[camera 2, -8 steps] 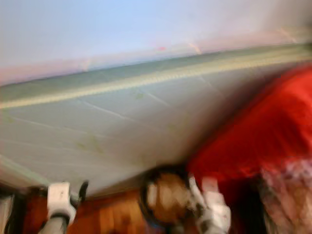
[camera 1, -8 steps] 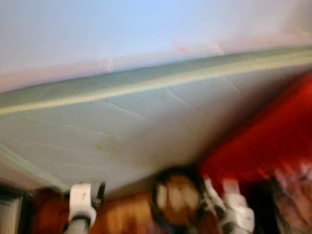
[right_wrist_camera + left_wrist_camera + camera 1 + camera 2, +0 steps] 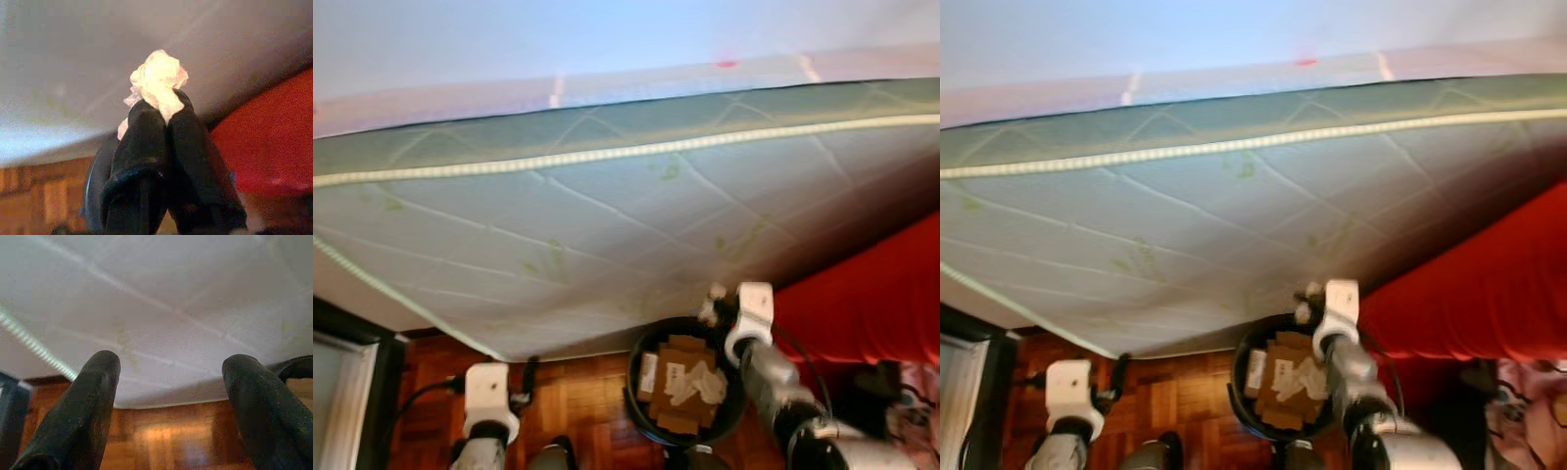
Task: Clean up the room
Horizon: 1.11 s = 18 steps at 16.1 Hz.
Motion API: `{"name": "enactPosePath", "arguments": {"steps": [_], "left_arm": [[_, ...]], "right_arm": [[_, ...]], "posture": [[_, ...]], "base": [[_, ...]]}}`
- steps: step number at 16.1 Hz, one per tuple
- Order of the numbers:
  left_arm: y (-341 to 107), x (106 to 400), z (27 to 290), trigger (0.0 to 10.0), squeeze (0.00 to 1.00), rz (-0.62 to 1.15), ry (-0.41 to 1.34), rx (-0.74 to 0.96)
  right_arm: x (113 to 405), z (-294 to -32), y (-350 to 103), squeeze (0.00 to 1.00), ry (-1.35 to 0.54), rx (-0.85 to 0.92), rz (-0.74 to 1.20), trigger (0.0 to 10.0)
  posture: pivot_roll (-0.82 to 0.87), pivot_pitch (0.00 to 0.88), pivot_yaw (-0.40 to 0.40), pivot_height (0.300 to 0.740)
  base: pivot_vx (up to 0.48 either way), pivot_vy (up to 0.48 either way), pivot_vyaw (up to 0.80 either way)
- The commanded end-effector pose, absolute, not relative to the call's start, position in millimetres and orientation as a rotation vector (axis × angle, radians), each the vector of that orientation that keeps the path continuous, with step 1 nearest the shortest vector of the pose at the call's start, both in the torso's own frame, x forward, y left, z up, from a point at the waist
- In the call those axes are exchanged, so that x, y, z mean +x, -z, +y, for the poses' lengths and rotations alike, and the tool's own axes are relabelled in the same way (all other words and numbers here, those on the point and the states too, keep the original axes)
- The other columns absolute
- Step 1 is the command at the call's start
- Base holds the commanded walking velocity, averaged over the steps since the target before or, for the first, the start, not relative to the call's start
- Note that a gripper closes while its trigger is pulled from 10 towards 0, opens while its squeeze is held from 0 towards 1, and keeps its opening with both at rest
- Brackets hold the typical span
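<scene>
We count one mattress [image 3: 607,235], pale green with a light piping line, and it takes most of the space in front of us. Under its lower edge stands one round black bin [image 3: 685,382] on the wooden floor [image 3: 578,392], and inside it lie several pieces of brown cardboard and white paper. At the right hangs one red cloth [image 3: 871,304].

We have two grippers. The right gripper [image 3: 164,110] has its two fingers pressed together on one small crumpled wad of pale paper [image 3: 156,81]; the wad stands out beyond the fingertips. From the head cameras this gripper is at the far rim of the bin, just below the mattress edge, and the wad [image 3: 711,305] looks only like a small pale lump.

The left gripper [image 3: 171,367] holds nothing. Its two fingers stand wide apart, and between them we see the mattress and the floor. From the head it is low at the left, well apart from the bin.
</scene>
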State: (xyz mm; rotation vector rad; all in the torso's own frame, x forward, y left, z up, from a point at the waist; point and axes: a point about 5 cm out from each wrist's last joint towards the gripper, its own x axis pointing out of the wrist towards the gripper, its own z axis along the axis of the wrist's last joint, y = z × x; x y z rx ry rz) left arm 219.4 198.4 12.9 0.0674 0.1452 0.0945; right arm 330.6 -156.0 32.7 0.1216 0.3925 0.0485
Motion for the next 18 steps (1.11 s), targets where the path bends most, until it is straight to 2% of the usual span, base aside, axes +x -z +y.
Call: {"name": "enactPosePath", "arguments": {"steps": [1, 10, 13, 14, 15, 18], "left_arm": [[-1.0, 205.4, 200.0, 10.0, 0.0, 0.216, -0.113, 0.058], [3.0, 193.7, 196.7, 10.0, 0.0, 0.259, -0.101, 0.061], [5.4, 193.0, 197.0, 10.0, 0.0, 0.27, -0.096, 0.064], [5.3, 193.3, 197.6, 10.0, 0.0, 0.271, -0.095, 0.066], [4.9, 193.6, 197.9, 10.0, 0.0, 0.271, -0.096, 0.067], [5.5, 194.9, 198.4, 10.0, 0.0, 0.274, -0.096, 0.066]], "right_arm": [[316.9, -157.3, -15.5, 0.0, -0.043, 0.112, 0.467, 10.0], [276.8, -169.6, 23.6, 0.0, -0.002, 0.079, 0.627, 10.0], [273.8, -167.4, 26.1, 0.0, -0.005, 0.098, 0.63, 10.0], [274.5, -166.1, 25.6, 0.7, -0.005, 0.107, 0.626, 10.0], [275.5, -164.5, 24.7, 1.0, -0.013, 0.118, 0.62, 10.0], [277.3, -162.0, 23.3, 1.0, -0.026, 0.121, 0.613, 10.0]], "posture": [[0.17, 0.315, -0.039, 0.74], [0.18, 0.356, -0.029, 0.74], [0.17, 0.36, -0.024, 0.74], [0.17, 0.359, -0.023, 0.74], [0.17, 0.359, -0.023, 0.74], [0.17, 0.356, -0.024, 0.74]], "base": [[0.0, 0.0, 0.0], [0.0, 0.0, 0.0], [0.0, 0.0, 0.0], [0.0, 0.0, 0.0], [0.0, 0.0, 0.0], [0.0, 0.0, 0.0]]}}
